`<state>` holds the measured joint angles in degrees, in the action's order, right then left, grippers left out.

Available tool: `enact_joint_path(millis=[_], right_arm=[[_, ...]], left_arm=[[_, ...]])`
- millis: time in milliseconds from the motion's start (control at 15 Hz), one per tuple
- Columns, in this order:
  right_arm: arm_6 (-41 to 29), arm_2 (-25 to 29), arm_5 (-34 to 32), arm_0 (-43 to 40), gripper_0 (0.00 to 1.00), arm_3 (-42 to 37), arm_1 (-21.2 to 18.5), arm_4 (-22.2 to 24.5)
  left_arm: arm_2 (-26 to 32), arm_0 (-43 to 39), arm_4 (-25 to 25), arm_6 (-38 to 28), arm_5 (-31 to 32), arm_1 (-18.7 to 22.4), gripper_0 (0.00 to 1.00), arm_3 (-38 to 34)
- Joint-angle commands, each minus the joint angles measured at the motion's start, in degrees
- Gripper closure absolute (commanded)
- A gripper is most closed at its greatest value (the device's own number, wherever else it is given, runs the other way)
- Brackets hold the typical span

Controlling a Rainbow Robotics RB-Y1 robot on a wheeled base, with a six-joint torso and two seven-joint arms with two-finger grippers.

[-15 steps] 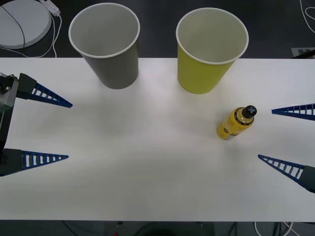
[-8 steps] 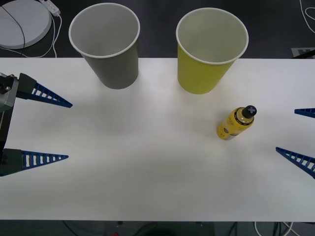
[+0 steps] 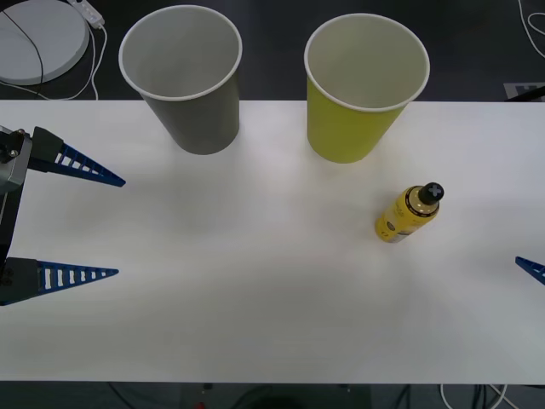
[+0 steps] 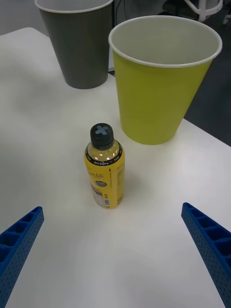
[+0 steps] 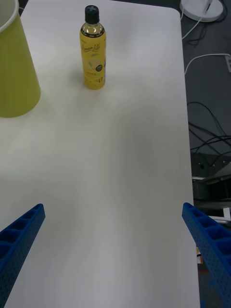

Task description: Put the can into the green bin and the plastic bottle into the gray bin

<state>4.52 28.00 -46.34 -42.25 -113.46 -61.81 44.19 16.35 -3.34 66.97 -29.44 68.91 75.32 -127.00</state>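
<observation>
The plastic bottle (image 3: 409, 213) stands upright on the white table (image 3: 255, 298), just beside the green bin (image 3: 364, 89) at about five o'clock from it, not touching. Nothing lies between the bottle and either bin. The gray bin (image 3: 183, 81) stands at nine o'clock from the green one, apart from it — both upright at the table's far edge, their white insides bare as far as can be seen. The right wrist view shows a pale cross on the bottle's black cap (image 4: 101, 131). The right gripper (image 4: 115, 250) has its fingers spread wide, facing the bottle. The left gripper (image 3: 115, 226) hangs at the table's nine o'clock side, fingers wide apart, holding nothing. A round white disc (image 3: 34, 38) with a cable lies on the floor at eleven o'clock.
</observation>
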Motion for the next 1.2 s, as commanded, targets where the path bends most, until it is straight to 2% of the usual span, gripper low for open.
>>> enact_joint_path(millis=[67,333,533,933,1200], right_arm=[[6.0,-1.5,-2.0,0.2,0.00,4.2,0.1,-5.2],[13.2,-6.6,-4.5,3.1,0.00,9.5,0.1,-11.9],[18.3,-9.5,-6.0,5.2,0.00,12.1,0.1,-14.0],[21.6,-14.8,-15.0,13.6,0.00,22.3,2.4,-13.2],[23.0,-16.9,-15.1,16.9,0.00,24.4,4.9,-12.1]], left_arm=[[0.0,0.0,0.0,0.0,0.0,0.0,0.00,0.0],[0.0,0.0,0.0,0.0,0.0,0.0,0.00,0.0],[0.0,0.0,0.0,0.0,0.0,0.0,0.00,0.0],[0.0,0.0,0.0,0.0,0.0,0.0,0.00,0.0],[0.0,0.0,0.0,0.0,0.0,0.0,0.00,0.0]])
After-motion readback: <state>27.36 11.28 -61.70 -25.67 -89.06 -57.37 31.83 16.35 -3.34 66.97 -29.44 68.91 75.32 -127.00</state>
